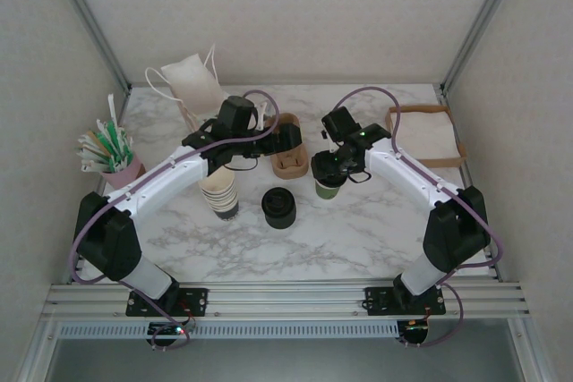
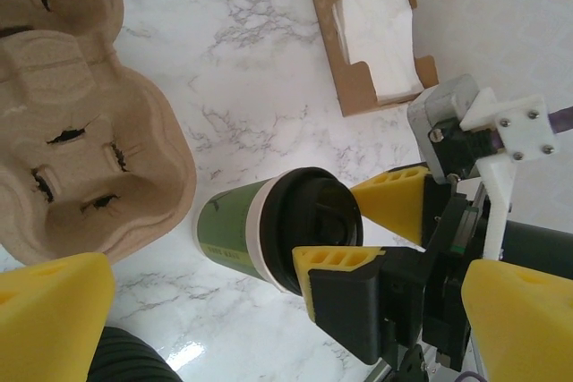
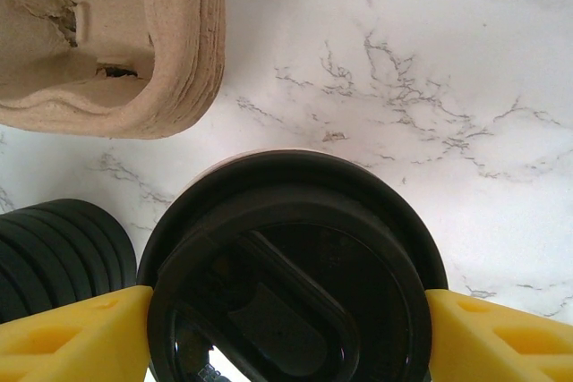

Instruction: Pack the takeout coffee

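Note:
The takeout coffee [image 1: 328, 187], an olive-green paper cup [image 2: 235, 228] with a black lid [image 3: 291, 266], is upright just right of the cardboard cup carrier [image 1: 291, 157]. My right gripper [image 1: 337, 170] comes down from above and is shut on it. Its yellow fingers [image 3: 76, 333] press on both sides of the lid rim. From the left wrist view the same fingers [image 2: 394, 205] clamp the lid. My left gripper [image 1: 283, 139] hovers over the carrier [image 2: 81, 140], wide open, with nothing between its fingers [image 2: 49, 315].
A stack of black lids [image 1: 279, 207] stands in front of the carrier, with cream lidless cups [image 1: 219, 192] to its left. A paper bag [image 1: 192, 82] lies at the back left, a napkin tray [image 1: 425, 131] at the back right. A pink cup of sachets [image 1: 112, 157] is at far left.

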Tool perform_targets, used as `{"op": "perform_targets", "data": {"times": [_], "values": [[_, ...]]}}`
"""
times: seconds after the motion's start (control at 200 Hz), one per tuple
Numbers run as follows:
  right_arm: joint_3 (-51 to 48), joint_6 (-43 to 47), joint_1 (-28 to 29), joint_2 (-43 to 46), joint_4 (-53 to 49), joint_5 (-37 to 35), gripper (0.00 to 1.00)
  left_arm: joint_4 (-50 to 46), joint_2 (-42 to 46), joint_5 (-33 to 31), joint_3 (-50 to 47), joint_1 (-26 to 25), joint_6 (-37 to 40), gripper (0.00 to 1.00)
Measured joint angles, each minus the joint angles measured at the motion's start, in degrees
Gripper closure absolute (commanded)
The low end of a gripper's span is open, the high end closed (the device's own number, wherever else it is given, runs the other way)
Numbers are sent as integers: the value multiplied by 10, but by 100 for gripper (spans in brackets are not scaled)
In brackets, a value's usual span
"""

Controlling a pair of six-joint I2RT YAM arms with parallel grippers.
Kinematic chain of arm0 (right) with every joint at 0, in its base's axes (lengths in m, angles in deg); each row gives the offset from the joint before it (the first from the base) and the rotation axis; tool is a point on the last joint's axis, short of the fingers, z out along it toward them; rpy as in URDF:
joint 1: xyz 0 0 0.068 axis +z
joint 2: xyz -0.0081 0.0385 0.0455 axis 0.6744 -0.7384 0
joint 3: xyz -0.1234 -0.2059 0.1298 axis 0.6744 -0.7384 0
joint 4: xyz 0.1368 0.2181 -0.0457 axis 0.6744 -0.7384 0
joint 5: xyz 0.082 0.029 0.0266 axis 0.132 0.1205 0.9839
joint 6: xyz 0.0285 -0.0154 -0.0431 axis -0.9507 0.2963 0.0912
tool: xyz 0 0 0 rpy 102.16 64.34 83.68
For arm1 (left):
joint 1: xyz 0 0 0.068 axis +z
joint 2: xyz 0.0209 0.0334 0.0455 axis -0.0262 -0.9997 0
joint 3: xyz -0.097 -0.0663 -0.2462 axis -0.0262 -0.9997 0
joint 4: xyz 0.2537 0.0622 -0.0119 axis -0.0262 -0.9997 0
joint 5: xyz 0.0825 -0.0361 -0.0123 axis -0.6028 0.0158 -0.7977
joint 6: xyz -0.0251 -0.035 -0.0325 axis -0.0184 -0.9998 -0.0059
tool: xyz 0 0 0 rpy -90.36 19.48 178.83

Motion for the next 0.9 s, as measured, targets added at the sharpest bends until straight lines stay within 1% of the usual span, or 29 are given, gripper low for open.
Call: {"op": "perform_targets", "data": {"times": [0.896], "values": [[9,0,7,-12,-2,-1,24,2,0,0,-4,3,0,0]]}}
